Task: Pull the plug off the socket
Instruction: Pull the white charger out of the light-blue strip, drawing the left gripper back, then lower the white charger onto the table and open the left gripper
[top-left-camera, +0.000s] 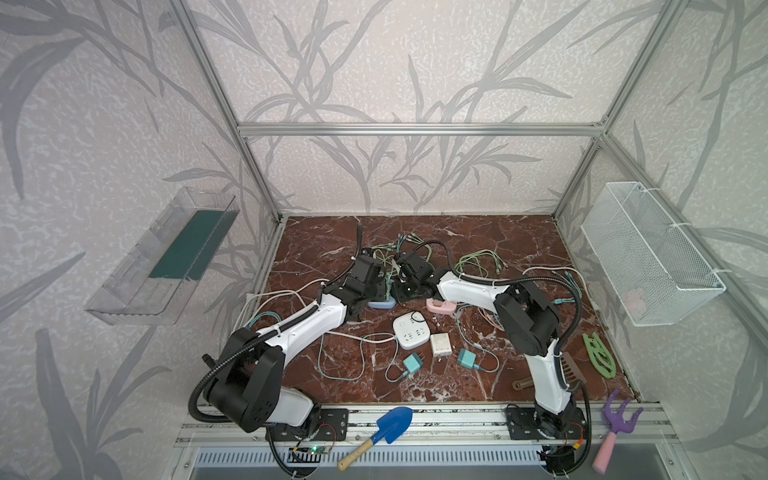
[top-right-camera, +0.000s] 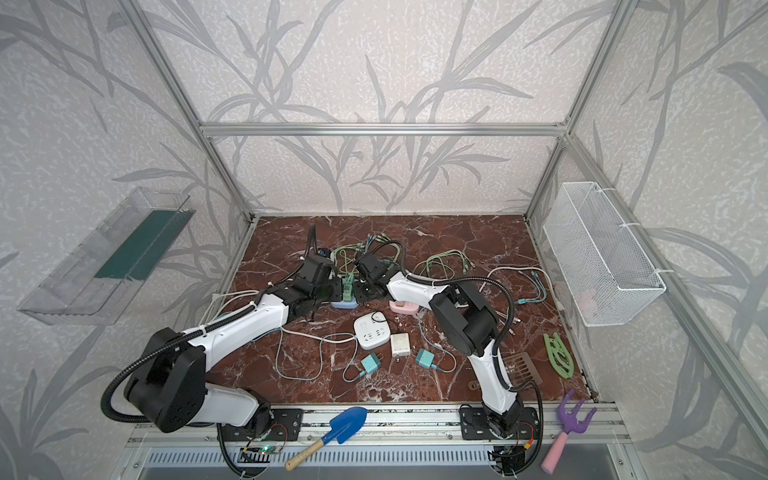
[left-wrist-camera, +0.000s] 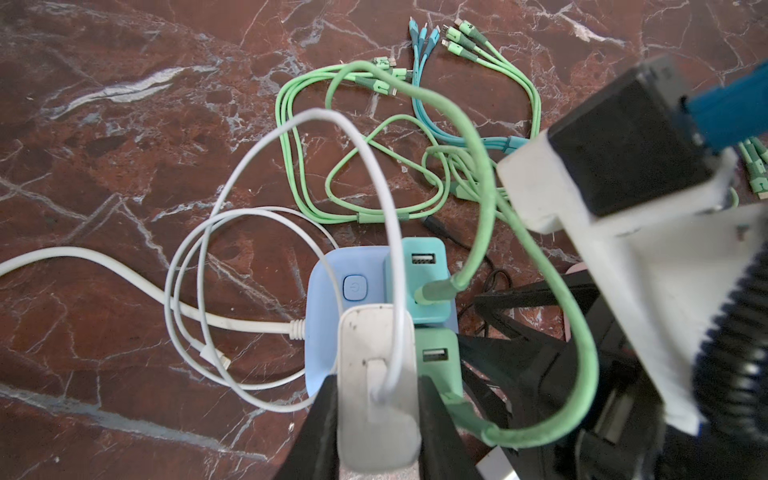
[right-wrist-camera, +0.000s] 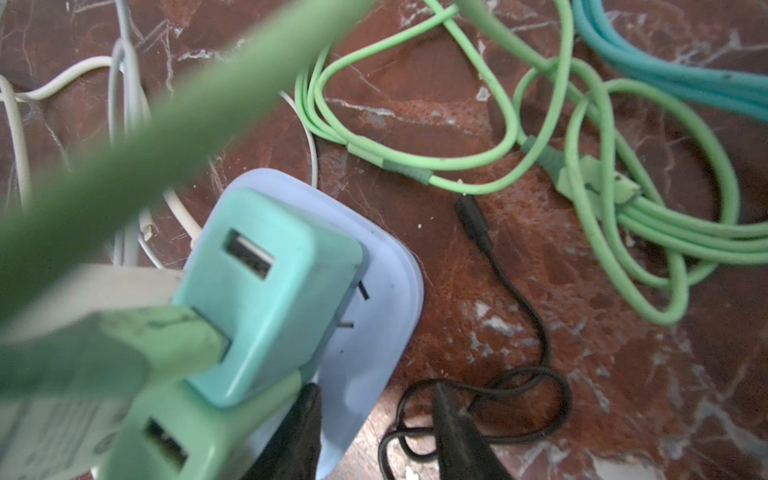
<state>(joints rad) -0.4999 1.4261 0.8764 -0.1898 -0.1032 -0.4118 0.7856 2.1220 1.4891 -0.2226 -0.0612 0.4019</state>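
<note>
— two claws on one socket. what's the left doing?
— left gripper (left-wrist-camera: 376, 399) is pinched on the white plug (left-wrist-camera: 374, 357), one finger (left-wrist-camera: 322, 419) flat on each side of its body. the plug sits right between the tips. the blue socket (left-wrist-camera: 322, 307) is just below the claw. can't tell if the prongs are seated.
— arm pose?
— left arm (top-left-camera: 307, 328): elbow folded back by its base, forearm stretched forward and low, wrist pitched down onto the socket.
— right?
— right arm (top-left-camera: 469, 286) rises from its base and bends at the elbow. the forearm reaches across toward the left claw, wrist down. the right gripper (right-wrist-camera: 376, 386) has its jaws apart with the socket's rim between them. one finger is over the socket top, the other out over the table (right-wrist-camera: 540, 291). can't tell if they bite.
— neighbours?
— teal plug (left-wrist-camera: 424, 286) and green plug (left-wrist-camera: 438, 353) stand on the socket just beside the left claw, between the two claws. the claws nearly meet there.
</note>
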